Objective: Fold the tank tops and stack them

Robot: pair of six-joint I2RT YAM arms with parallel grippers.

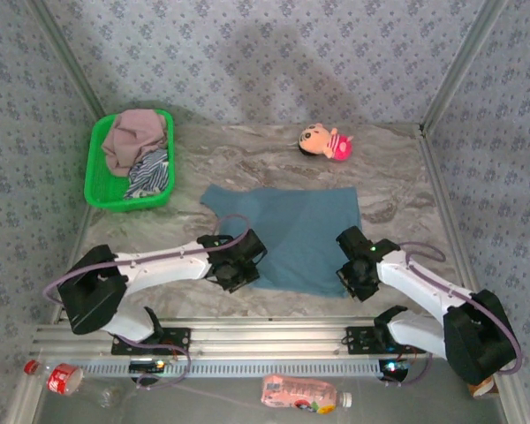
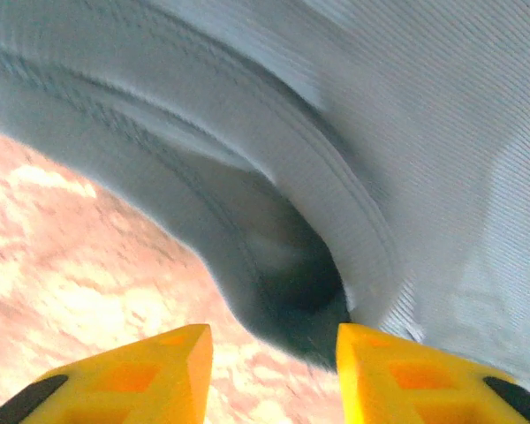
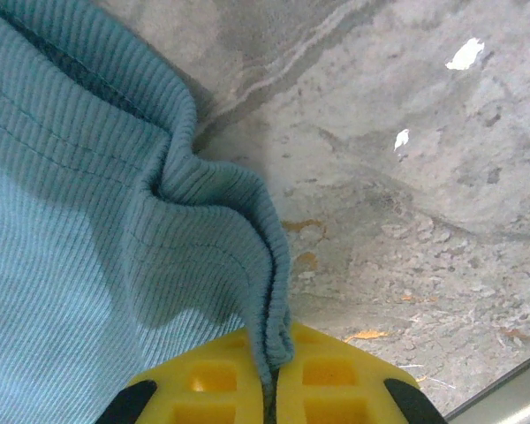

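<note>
Tank top point(image 1: 291, 234) (teal) | long axis left-right | straps seemingly left

Light fell from above, even and fairly bright in the overhead view. A wide soft shadow lay on the back wall point(image 1: 274, 53), and small dark ones sat under the left arm point(image 1: 159, 265) and the right arm point(image 1: 415, 287). That picture was slightly soft. In the left wrist view the teal top point(image 2: 406, 132) was blurred, too near the lens, with deep shadow inside its fold, and the table point(image 2: 62, 265) looked washed out and pinkish. The right wrist view was sharp, the cloth's ribbing crisp, with small white spots of glare on the table.
</note>
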